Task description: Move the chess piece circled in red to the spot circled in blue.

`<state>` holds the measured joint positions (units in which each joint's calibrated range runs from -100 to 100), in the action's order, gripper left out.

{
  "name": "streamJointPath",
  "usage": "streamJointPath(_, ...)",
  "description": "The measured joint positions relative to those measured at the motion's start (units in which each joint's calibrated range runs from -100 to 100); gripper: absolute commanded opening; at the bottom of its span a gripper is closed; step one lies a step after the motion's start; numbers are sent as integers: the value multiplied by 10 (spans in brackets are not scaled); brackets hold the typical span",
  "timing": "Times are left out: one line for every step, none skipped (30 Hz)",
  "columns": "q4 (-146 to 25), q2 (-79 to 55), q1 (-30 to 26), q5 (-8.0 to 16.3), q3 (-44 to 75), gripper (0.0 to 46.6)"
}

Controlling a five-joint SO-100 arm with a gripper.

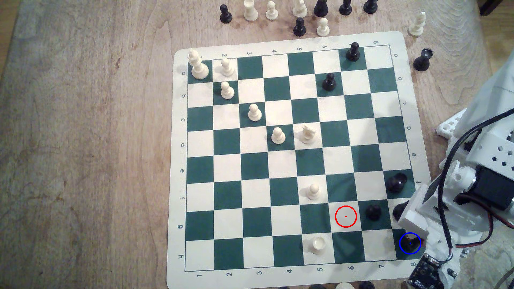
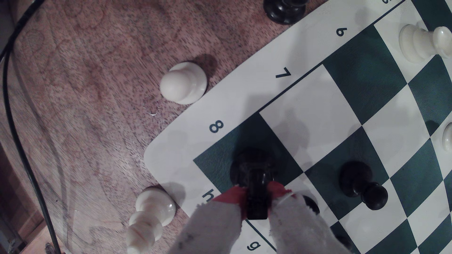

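Note:
The chess piece [image 2: 254, 171], glossy black with a wide round base, stands on the spot [image 2: 215, 158], the dark green corner square by the labels h and 8. In the exterior view the chess piece [image 1: 410, 243] sits inside the blue circle at the board's lower right corner. My gripper [image 2: 256, 195] is shut on the piece's upper part, a red-taped fingertip [image 2: 232, 197] pressing on either side. The arm's white body [image 1: 414, 219] hangs over that corner. The red circle [image 1: 345, 216] rings a bare cream square.
A black pawn [image 2: 364, 185] stands one square diagonally from the corner. Another black piece [image 1: 399, 211] is half hidden beside my gripper, and a bulkier one [image 1: 396, 182] is beyond it. Several white pieces [image 2: 183, 81] [image 2: 151, 215] stand off the mat on the wooden table. A white piece [image 1: 318, 244] occupies the bottom row.

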<state>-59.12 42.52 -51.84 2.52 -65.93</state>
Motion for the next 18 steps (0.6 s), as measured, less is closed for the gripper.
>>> streamJointPath(0,0,0,0,0,34)
streamJointPath(0,0,0,0,0,41)
streamJointPath(0,0,0,0,0,53)
streamJointPath(0,0,0,0,0,85)
streamJointPath(0,0,0,0,0,107)
streamJointPath(0,0,0,0,0,117)
streamJointPath(0,0,0,0,0,136)
streamJointPath(1,0,0,0,0,142)
streamJointPath(3,0,0,0,0,146)
streamJointPath(5,0,0,0,0,149)
streamJointPath(6,0,0,0,0,164)
streamJointPath(6,0,1,0,0,170)
streamJointPath(6,0,1,0,0,174)
streamJointPath(6,0,4,0,0,177)
streamJointPath(6,0,7,0,0,184)
streamJointPath(6,3,12,0,0,187)
streamJointPath(6,6,15,0,0,189)
streamJointPath(3,13,15,0,1,191)
